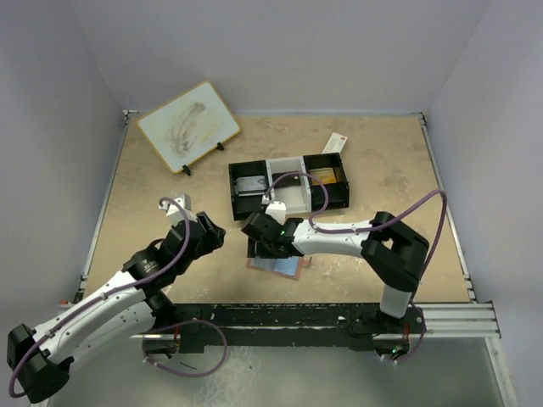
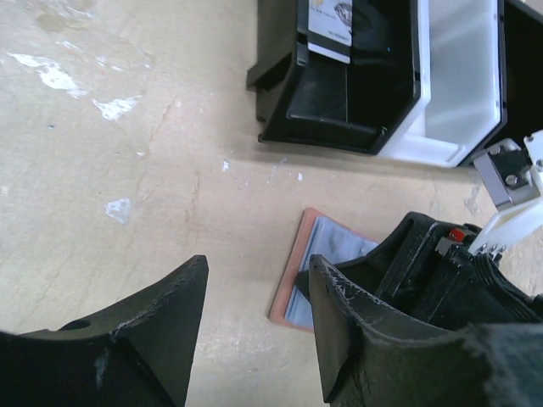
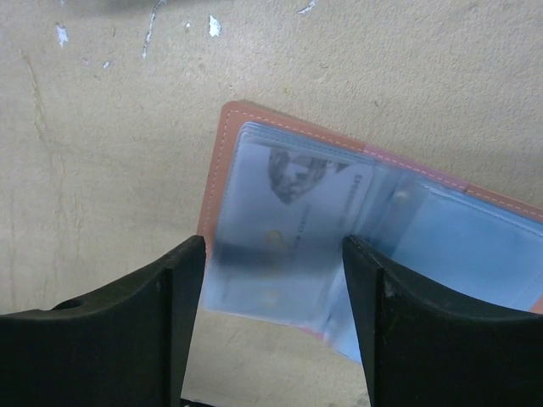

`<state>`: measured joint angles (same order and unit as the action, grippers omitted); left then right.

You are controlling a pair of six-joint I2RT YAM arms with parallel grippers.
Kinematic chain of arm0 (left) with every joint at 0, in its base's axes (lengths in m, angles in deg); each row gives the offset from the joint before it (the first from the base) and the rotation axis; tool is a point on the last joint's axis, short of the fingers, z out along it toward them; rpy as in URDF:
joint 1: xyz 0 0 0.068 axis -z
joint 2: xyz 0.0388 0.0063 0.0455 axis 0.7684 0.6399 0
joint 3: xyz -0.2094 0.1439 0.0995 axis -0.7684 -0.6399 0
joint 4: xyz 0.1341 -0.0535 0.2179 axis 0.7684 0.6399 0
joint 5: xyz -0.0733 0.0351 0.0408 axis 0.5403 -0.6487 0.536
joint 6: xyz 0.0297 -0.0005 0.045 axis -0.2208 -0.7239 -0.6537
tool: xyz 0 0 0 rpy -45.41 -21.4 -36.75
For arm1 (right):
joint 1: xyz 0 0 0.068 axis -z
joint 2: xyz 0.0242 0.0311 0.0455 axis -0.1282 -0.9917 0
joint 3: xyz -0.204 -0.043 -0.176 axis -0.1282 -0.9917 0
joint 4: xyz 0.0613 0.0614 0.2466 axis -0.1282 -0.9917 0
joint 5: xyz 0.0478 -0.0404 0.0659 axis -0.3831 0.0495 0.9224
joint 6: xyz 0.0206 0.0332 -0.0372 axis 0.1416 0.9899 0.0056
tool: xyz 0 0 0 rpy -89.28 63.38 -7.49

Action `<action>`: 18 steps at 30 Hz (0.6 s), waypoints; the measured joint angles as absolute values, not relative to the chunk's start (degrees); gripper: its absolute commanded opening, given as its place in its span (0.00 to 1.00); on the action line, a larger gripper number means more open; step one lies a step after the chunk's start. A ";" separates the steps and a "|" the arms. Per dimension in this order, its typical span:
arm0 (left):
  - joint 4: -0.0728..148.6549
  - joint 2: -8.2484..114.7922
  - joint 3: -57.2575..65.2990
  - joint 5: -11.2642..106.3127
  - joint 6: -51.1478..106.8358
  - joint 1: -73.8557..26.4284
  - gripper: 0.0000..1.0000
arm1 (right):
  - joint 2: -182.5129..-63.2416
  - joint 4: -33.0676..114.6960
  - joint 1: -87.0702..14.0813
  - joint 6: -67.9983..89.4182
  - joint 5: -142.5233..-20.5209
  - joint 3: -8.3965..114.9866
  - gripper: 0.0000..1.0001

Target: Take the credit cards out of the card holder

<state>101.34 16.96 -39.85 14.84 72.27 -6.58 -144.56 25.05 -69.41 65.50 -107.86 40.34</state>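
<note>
Card holder [image 1: 276,265] lies open on the table [image 1: 382,186] near the front edge, a printed card [image 3: 297,191] showing under its clear pocket; my right gripper [image 3: 271,280] hangs over that page, jaws apart. Beside it my left gripper [image 2: 257,280] hovers, jaws apart, gripping nothing. Farther back, the tray [image 2: 339,136] holds one striped card [image 2: 327,21] in its left compartment.

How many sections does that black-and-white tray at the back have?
3, side by side in the tray: a black left section with a card lying in it, a white middle section, and a black right section. None seems hidden.
</note>
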 measured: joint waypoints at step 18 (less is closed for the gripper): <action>92.71 23.43 -40.66 28.17 67.84 -6.58 0.45 | -136.12 41.55 -66.02 66.37 -100.08 26.04 0.56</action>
